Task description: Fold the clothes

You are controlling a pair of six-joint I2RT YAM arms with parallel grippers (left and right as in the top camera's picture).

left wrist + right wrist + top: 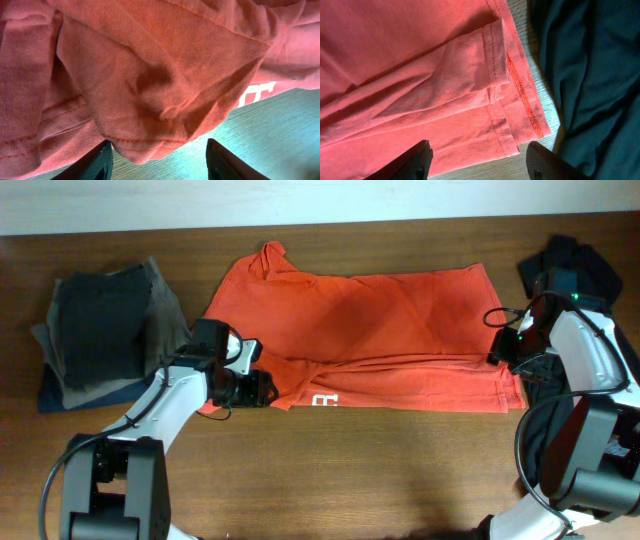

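Observation:
The red-orange T-shirt (380, 330) lies spread across the middle of the table with its near part folded over. A bit of its white lettering (325, 400) shows at the front edge. My left gripper (262, 388) is at the shirt's front left corner. In the left wrist view it (159, 150) stands open, and a loose fold of the shirt (150, 75) sags just ahead of the fingers (97, 162). My right gripper (503, 350) is at the shirt's right edge. In the right wrist view it (479, 150) is open over the hemmed corner (500, 100).
A stack of dark folded garments (105, 330) sits at the left. A black garment (590, 260) lies bunched at the right, close to the shirt's hem and beside my right fingers (590, 75). Bare wooden table (400, 470) runs along the front.

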